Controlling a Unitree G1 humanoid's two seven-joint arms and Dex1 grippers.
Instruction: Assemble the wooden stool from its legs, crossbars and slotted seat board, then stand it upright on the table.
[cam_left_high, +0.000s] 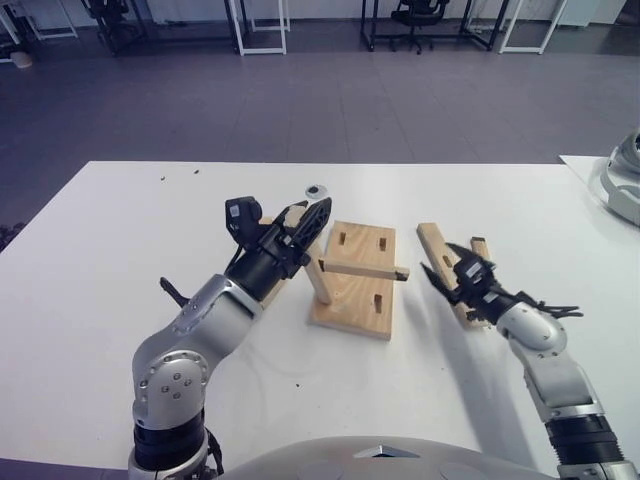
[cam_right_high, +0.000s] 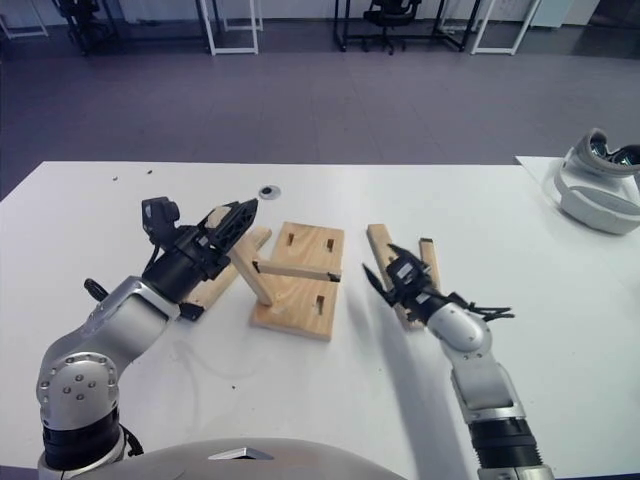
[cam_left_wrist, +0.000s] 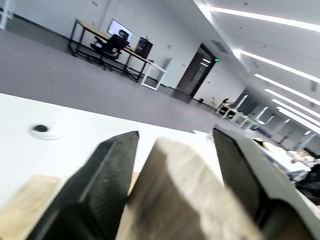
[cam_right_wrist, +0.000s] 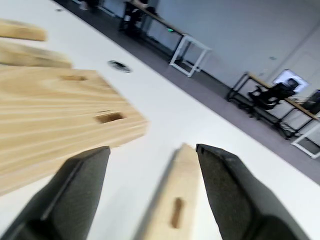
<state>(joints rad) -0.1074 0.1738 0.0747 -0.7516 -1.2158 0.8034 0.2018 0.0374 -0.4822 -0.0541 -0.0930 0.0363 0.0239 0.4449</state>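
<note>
The slotted seat board (cam_left_high: 368, 295) lies flat at the table's middle. A wooden leg (cam_left_high: 319, 281) leans tilted at the board's left edge, with a crossbar (cam_left_high: 365, 270) sticking out of it to the right over the board. My left gripper (cam_left_high: 308, 216) is open around the leg's upper end (cam_left_wrist: 185, 195). Another leg (cam_right_high: 222, 279) lies under that arm. To the right of the board lie two more pieces, a slotted leg (cam_left_high: 433, 241) and a shorter one (cam_right_high: 428, 255). My right gripper (cam_left_high: 445, 262) is open, its fingers (cam_right_wrist: 75, 195) straddling the slotted leg (cam_right_wrist: 175, 210).
A white headset (cam_right_high: 598, 190) rests at the table's far right. A small round cap (cam_right_high: 269, 191) lies behind the left gripper. The white table (cam_left_high: 120, 230) has bare room at the left and along the front. Desks and chairs stand far behind.
</note>
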